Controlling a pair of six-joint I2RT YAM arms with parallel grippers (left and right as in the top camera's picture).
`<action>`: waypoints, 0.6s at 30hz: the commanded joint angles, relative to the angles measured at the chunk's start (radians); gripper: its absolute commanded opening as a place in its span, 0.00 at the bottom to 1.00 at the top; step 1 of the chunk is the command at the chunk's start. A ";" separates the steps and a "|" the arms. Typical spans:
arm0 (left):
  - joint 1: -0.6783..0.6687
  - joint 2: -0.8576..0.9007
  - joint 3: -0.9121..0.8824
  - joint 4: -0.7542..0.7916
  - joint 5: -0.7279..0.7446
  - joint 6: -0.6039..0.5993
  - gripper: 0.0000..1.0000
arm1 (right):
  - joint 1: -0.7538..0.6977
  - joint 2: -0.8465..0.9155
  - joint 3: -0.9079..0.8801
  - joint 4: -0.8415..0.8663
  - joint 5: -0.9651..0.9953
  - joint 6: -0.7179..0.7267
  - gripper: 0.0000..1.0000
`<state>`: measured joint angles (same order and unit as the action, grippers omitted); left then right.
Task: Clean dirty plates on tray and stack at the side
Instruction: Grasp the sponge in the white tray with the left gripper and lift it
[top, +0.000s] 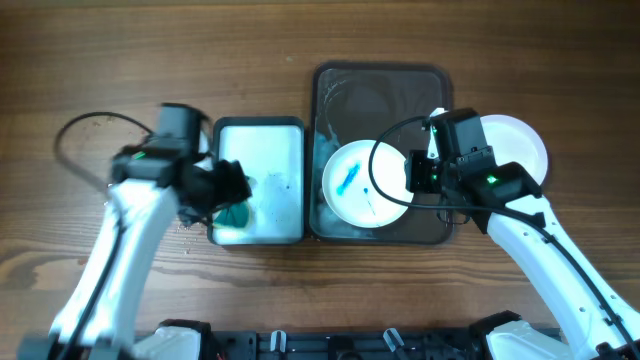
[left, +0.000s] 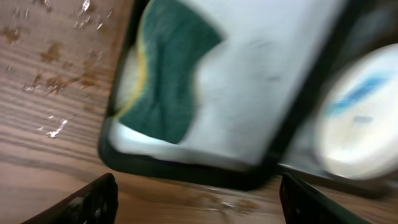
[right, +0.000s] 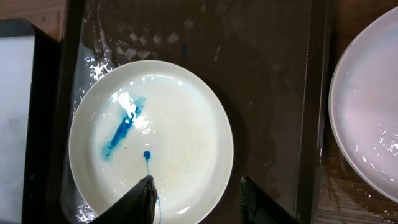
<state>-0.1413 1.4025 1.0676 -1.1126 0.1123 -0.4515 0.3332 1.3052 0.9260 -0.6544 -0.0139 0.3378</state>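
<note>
One white plate (top: 360, 185) with a blue smear lies in the front half of the dark brown tray (top: 380, 90). In the right wrist view the plate (right: 151, 140) shows a blue streak and a drip. My right gripper (top: 415, 172) is open; its fingers (right: 196, 186) straddle the plate's right rim, one over the plate, one over the wet tray (right: 267, 74). A plain white plate (top: 515, 145) lies on the table right of the tray, also in the right wrist view (right: 367, 124). My left gripper (top: 222, 188) is open and empty (left: 196, 205) by the green sponge (left: 171, 81).
A white rectangular tray (top: 275, 150) with a dark rim stands left of the brown tray and holds the green sponge (top: 236, 212) at its front left. The left wrist view is blurred. Water spots mark the wood left of the white tray (left: 261, 74).
</note>
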 joint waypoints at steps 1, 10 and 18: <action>-0.034 0.167 -0.029 0.069 -0.203 -0.085 0.71 | 0.000 0.000 0.005 -0.007 0.005 -0.013 0.44; -0.060 0.392 -0.029 0.352 -0.100 -0.022 0.17 | 0.000 0.000 0.005 -0.012 -0.051 0.014 0.43; -0.058 0.343 0.041 0.250 -0.070 0.034 0.04 | 0.000 0.000 0.005 -0.026 -0.051 0.014 0.43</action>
<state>-0.1936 1.7691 1.0573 -0.8078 -0.0124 -0.4492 0.3332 1.3052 0.9260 -0.6758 -0.0494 0.3424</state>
